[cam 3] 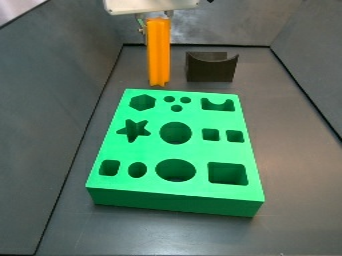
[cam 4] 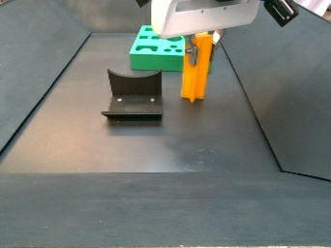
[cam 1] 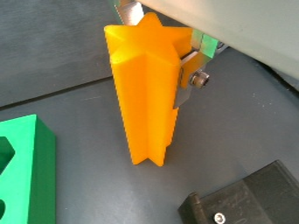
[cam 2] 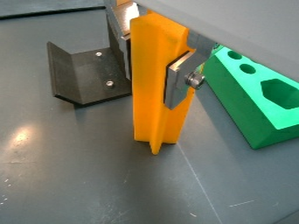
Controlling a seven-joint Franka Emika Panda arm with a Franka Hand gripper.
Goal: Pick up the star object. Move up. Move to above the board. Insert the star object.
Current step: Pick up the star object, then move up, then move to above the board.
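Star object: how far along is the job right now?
Done: the gripper is shut on the star object, which stands upright beside the fixture. It has not left the floor yet. Left: lifting it, carrying it above the board, then inserting it into the empty star hole.

One tall orange star-section prism, the star object (cam 3: 158,50), stands upright between the silver fingers of one gripper (cam 3: 158,22), just beyond one thick green board (cam 3: 175,150) cut with thirteen holes; one dark L-shaped fixture (cam 3: 210,66) stands beside the prism.
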